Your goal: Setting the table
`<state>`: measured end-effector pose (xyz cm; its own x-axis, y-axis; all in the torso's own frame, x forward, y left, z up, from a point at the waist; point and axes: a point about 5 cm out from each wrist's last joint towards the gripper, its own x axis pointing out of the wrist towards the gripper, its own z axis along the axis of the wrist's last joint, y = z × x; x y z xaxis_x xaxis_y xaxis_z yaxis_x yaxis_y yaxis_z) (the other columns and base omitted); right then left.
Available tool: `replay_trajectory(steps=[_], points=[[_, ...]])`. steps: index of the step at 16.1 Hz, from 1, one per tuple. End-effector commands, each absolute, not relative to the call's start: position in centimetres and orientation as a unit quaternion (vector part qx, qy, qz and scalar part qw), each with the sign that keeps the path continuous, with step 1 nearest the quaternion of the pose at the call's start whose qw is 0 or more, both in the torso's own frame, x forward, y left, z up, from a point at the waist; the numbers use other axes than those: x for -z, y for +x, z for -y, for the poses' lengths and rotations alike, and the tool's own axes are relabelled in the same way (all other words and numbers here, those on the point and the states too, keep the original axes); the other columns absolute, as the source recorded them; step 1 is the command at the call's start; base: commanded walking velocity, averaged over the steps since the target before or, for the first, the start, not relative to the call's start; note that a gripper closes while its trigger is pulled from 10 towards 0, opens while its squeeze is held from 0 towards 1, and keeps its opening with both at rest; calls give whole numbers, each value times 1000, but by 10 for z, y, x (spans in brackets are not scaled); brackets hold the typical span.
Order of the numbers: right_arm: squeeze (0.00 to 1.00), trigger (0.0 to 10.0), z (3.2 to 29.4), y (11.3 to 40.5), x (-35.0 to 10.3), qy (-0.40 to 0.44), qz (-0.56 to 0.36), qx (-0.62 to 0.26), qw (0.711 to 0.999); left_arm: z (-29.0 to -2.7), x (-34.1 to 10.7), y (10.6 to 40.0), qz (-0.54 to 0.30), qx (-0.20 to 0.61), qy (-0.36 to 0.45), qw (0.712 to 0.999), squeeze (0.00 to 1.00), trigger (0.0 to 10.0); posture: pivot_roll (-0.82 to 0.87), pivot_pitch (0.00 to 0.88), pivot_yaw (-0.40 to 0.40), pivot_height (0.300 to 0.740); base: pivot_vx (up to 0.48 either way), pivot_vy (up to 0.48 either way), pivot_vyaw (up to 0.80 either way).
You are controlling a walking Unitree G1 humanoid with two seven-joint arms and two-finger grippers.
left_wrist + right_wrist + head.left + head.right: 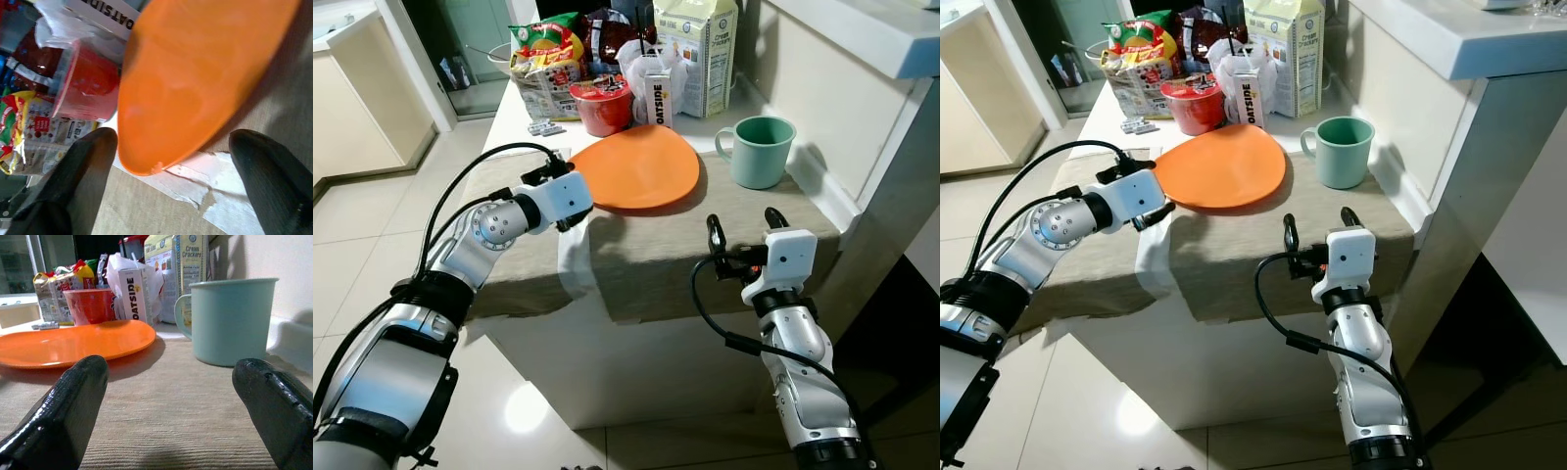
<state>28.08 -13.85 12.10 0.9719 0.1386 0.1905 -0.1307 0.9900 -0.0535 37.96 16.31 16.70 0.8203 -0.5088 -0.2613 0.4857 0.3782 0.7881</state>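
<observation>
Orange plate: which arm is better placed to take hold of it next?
Left. The left gripper sits open at the orange plate rim; the right gripper hangs at the table's front edge, facing the green mug.

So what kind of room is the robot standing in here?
Probably a home kitchen or dining corner. A cloth-covered table carries an orange plate and a green mug, with an Oatside carton, a cream crackers box and snack packets behind them, above a glossy tiled floor.

Even indoor light; a ceiling-lamp glare spot on the floor (pixel 524 409) at 7 o'clock. Soft shadows under the orange plate (pixel 636 166). Left wrist view slightly blurred; near fingers defocused.
</observation>
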Motion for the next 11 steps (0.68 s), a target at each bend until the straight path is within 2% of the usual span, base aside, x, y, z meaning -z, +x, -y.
replay_trajectory(steps=[1,3,4,5,8,11], points=[[0,10000,135,279,-124,-16,100,-71,992,-164,-170,382,14,298,482,824,1000,10000,-210,12,169,740,0,0,0],[0,10000,134,279,-124,-15,98,-72,992,-160,-169,383,18,307,501,809,1000,10000,-211,12,173,740,0,0,0],[0,10000,134,279,-124,-15,97,-72,993,-160,-168,383,15,309,497,811,59,10000,-212,11,174,740,0,0,0],[0,10000,133,278,-123,-14,96,-73,993,-159,-167,385,7,305,488,818,0,10000,-216,8,176,740,0,0,0],[0,10000,131,278,-124,-16,98,-76,992,-154,-166,386,16,308,507,805,0,10000,-228,0,184,740,0,0,0],[0,10000,130,276,-123,-15,97,-76,992,-149,-164,387,21,297,509,807,0,10000,-229,0,187,740,0,0,0]])
